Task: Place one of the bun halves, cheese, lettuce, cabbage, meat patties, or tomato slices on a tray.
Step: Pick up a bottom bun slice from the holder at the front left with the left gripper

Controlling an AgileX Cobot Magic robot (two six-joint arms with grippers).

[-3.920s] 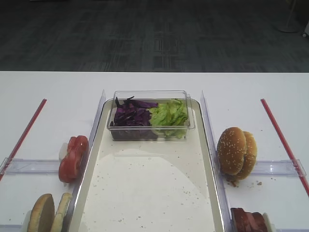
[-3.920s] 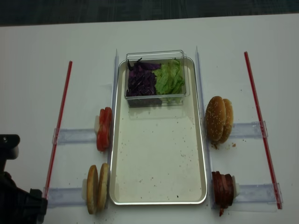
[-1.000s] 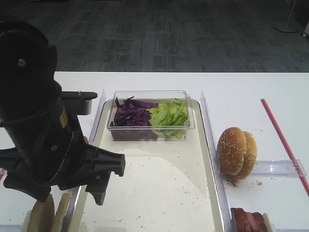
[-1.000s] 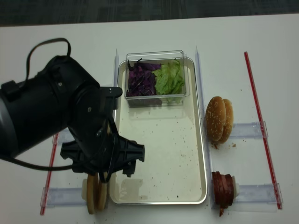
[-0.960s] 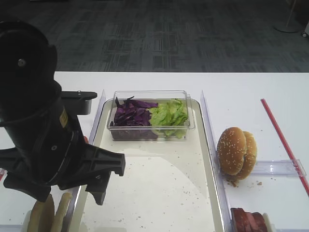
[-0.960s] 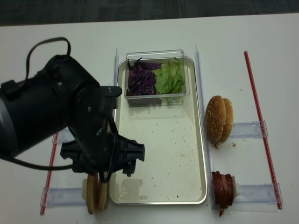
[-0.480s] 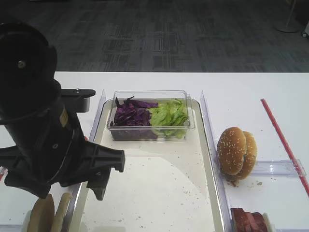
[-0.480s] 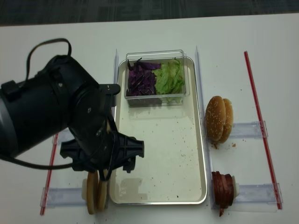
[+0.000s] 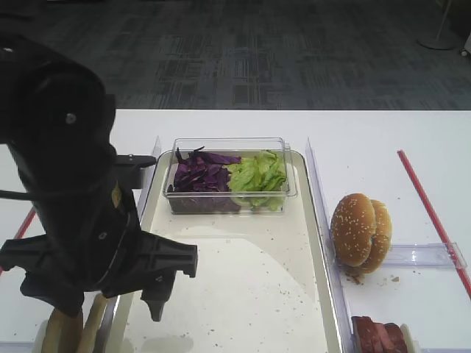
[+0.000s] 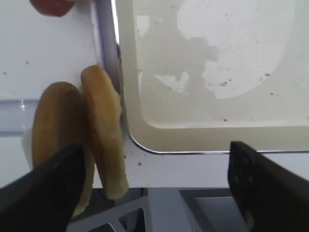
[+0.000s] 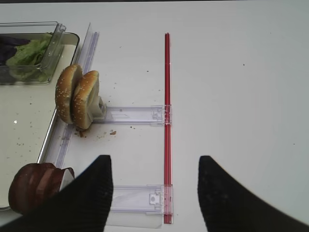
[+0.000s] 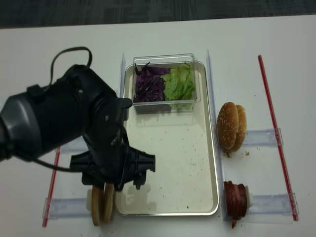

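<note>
Hovering over the two seedless bun halves (image 10: 101, 135), the left gripper (image 10: 154, 188) has its jaws spread wide, nothing between them. In the left wrist view one dark finger (image 10: 48, 188) sits in front of the outer half, the other finger (image 10: 270, 183) lies just past the tray's near rim, well to the right of the corner. So the buns stand toward the left-finger side of the gap, not centred — judgement: the gripper likely needs to shift toward the buns before closing.

Bun halves stand on edge, side by side in a clear holder (image 12: 66, 207) just outside the tray's (image 12: 168, 211) near left corner. Flat faces are parallel to the tray's long rim, the inner half touching or nearly touching it. Left arm is clearly the nearer one.

Right gripper (image 11: 154, 193): fingers apart, empty, hanging over bare white table (image 11: 231, 96) beside the red strip (image 11: 166, 125) — well away from the buns.

Containers:
- tray — crumb specks only, plus the clear tub (image 9: 229, 176) at its far end.
- tub — purple cabbage (image 9: 200, 175) on the left, lettuce (image 9: 257, 176) on the right.
- right side holders — sesame bun pair (image 9: 359, 232) upright; meat patties (image 12: 236, 201) stacked on edge nearer the front.

Tomato slices mostly hidden by the arm; a red edge (image 10: 50, 6) shows in the left wrist view.
</note>
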